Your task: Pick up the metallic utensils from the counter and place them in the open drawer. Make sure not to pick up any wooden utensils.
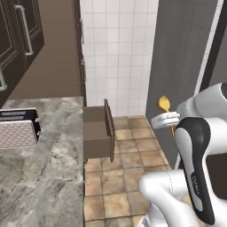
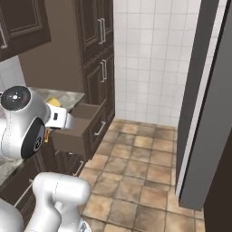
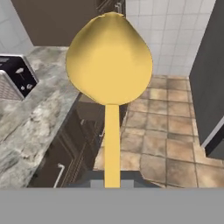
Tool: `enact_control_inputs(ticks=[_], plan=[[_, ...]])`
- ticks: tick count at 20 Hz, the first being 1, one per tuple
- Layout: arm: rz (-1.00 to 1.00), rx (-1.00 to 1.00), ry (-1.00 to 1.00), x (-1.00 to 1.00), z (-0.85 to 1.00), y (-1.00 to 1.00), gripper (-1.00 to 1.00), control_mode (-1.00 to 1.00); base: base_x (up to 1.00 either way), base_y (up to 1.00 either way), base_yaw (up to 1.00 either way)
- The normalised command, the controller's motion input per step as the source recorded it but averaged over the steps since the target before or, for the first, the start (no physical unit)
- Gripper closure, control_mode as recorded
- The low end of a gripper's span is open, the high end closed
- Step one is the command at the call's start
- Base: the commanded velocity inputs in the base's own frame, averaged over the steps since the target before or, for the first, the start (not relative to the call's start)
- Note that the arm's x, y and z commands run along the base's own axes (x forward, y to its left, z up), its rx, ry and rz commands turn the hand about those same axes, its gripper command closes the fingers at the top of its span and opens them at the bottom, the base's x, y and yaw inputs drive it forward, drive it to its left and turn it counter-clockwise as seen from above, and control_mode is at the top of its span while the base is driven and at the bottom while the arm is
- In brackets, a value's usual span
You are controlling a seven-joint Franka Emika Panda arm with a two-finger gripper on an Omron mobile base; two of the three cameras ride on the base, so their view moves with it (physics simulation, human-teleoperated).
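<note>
My gripper [image 1: 170,121] is shut on a golden-yellow metallic utensil [image 3: 109,57], a spoon held upright in the air with its head [image 1: 164,104] above the hand. In the right base view the spoon [image 2: 53,102] peeks out beside my arm. The open drawer [image 1: 98,133] juts from the end of the counter [image 1: 44,168], left of and lower than the gripper. From the other side the drawer [image 2: 74,124] stands pulled out below the counter's end [image 2: 65,96]. In the hand view the spoon's handle covers part of the drawer.
A toaster [image 1: 17,128] stands on the counter's left part, and in the hand view the toaster [image 3: 15,76] is at the left. A dark grey tall panel [image 1: 177,53] rises right of the gripper. Tall dark cabinets [image 2: 97,54] stand behind the drawer. Tiled floor [image 2: 136,163] lies open below.
</note>
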Motion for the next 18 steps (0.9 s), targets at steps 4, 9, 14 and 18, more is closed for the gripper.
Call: enact_control_inputs(ticks=[4,9,14,18], plan=[[0.0,0.0,0.0,0.0,0.0,0.0,1.0,1.0,0.13,0.42,0.06],[0.0,0.0,0.0,0.0,0.0,0.0,1.0,1.0,0.4,0.0,0.23],[0.0,0.0,0.0,0.0,0.0,0.0,1.0,1.0,0.49,-0.01,0.29],[0.0,0.0,0.0,0.0,0.0,0.0,1.0,1.0,0.67,-0.01,0.2]])
